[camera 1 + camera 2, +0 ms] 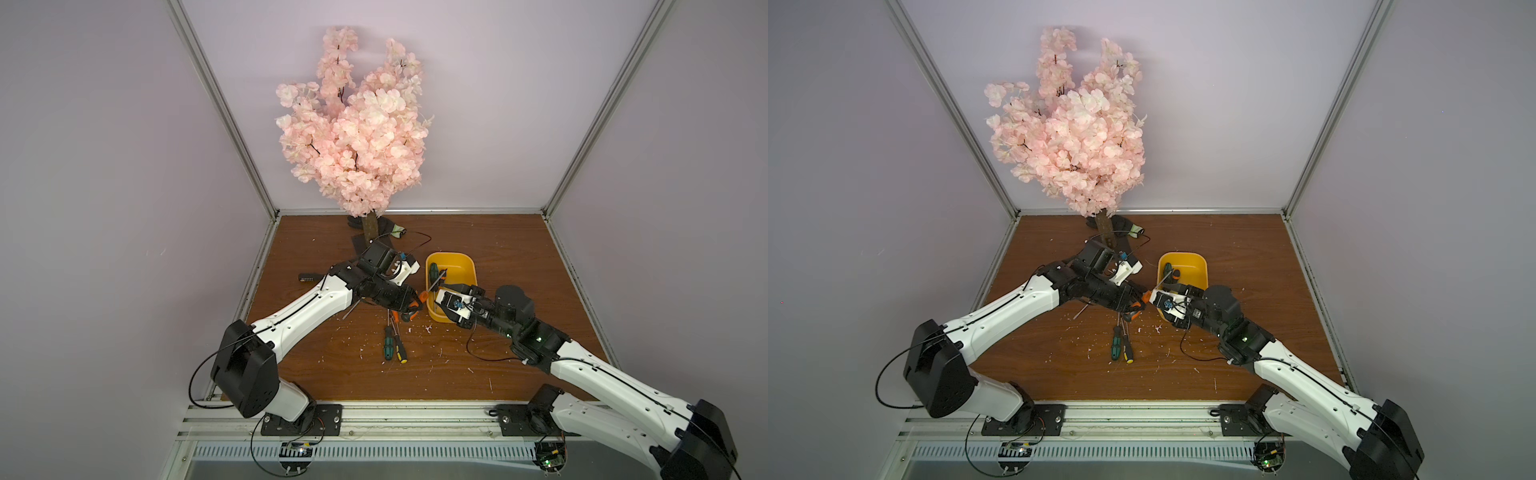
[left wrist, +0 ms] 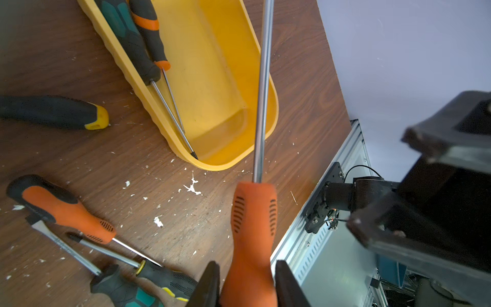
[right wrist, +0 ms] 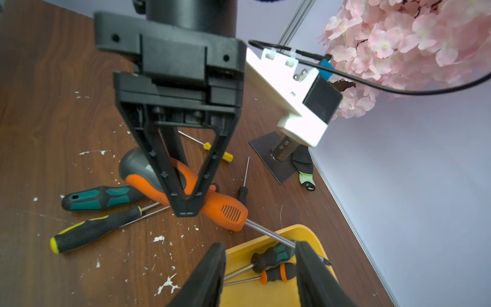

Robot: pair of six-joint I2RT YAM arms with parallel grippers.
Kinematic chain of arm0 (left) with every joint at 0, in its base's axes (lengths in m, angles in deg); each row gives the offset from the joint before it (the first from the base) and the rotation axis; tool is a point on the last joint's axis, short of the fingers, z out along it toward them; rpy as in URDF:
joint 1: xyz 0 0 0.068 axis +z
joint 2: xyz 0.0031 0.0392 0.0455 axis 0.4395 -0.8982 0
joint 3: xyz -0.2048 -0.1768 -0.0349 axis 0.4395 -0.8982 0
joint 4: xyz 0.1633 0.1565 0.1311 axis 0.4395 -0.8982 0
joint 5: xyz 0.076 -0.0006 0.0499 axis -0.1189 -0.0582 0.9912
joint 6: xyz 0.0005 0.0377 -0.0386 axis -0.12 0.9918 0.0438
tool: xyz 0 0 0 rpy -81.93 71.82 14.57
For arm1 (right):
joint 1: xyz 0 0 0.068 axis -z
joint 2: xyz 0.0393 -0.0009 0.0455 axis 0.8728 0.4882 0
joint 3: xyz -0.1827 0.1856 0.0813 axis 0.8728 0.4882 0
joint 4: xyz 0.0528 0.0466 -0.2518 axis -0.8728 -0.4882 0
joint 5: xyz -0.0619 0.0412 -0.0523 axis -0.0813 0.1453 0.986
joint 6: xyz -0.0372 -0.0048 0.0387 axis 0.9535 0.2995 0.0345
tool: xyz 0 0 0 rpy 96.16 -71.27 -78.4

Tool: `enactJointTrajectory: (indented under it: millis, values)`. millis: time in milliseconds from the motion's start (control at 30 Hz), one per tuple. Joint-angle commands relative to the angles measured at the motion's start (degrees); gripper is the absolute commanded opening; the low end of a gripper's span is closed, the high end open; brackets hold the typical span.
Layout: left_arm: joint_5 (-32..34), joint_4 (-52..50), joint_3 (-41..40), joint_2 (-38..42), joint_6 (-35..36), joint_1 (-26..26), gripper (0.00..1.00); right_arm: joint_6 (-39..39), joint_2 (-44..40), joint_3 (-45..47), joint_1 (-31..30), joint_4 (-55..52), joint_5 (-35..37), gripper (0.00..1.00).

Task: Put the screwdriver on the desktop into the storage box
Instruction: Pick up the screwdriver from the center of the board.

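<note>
Orange-handled, steel-shafted screwdriver is clamped in the left gripper, shaft over the yellow plastic storage box mid-frame in a top view; right gripper is close by; bring the handle inside before releasing

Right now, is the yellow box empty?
No, a green screwdriver and an orange-banded screwdriver lie in the box.

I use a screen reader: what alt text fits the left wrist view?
The left gripper clamps an orange screwdriver by its handle, its shaft reaching over the yellow storage box, which holds two screwdrivers. Other screwdrivers lie on the wood-grain desktop.
</note>
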Motion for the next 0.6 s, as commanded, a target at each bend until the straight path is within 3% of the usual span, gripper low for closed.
enactJointTrajectory:
  millis: [0, 567]
  values:
    - [-3.8, -0.6, 1.2, 1.6, 1.5, 0.6, 0.09, 6.2, 1.5, -2.8, -0.6, -0.7, -1.2, 0.49]
    - [-8.8, -0.6, 0.9, 2.5, 1.8, 0.6, 0.06, 13.8, 4.9, -5.2, -2.0, -2.7, 1.2, 0.53]
